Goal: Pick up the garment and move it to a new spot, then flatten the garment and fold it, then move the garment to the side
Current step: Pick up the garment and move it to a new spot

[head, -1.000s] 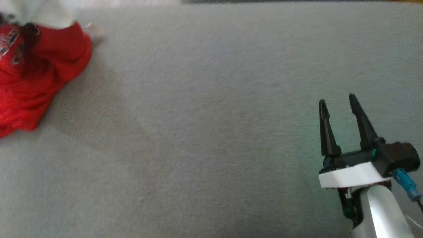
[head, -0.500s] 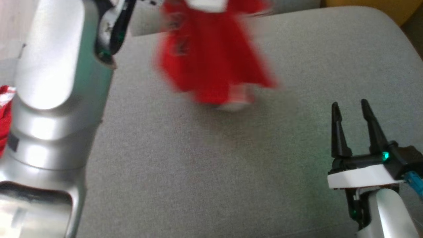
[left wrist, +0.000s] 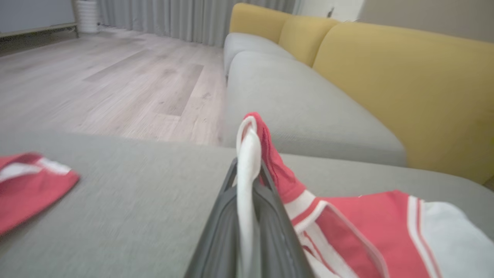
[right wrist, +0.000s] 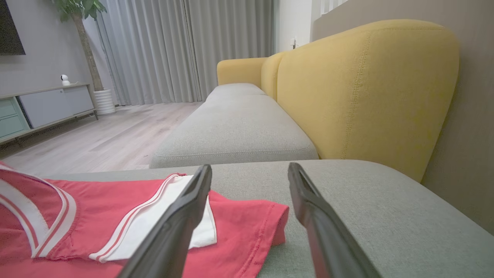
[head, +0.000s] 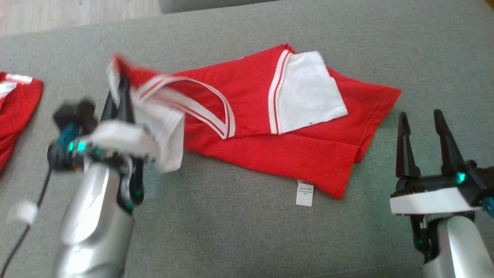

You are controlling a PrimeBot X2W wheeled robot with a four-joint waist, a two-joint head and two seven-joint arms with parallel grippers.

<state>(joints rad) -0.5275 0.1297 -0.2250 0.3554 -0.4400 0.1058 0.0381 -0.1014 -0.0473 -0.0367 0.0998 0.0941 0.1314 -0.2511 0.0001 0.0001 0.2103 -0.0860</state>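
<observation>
Red garment [head: 247,88] in clamped left hand [left wrist: 247,172]

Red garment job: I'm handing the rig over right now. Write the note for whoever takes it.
Left gripper: shut on the garment at its white-trimmed edge, holding that end up off the sofa seat.
Right gripper: open, empty, near the garment's right end.
The garment lies mostly spread on the grey seat, rumpled, with one white sleeve folded over it. A second red cloth lies at the seat's left end.
Done, it seems: pickup and move.
Left: flatten, fold, move aside.
</observation>
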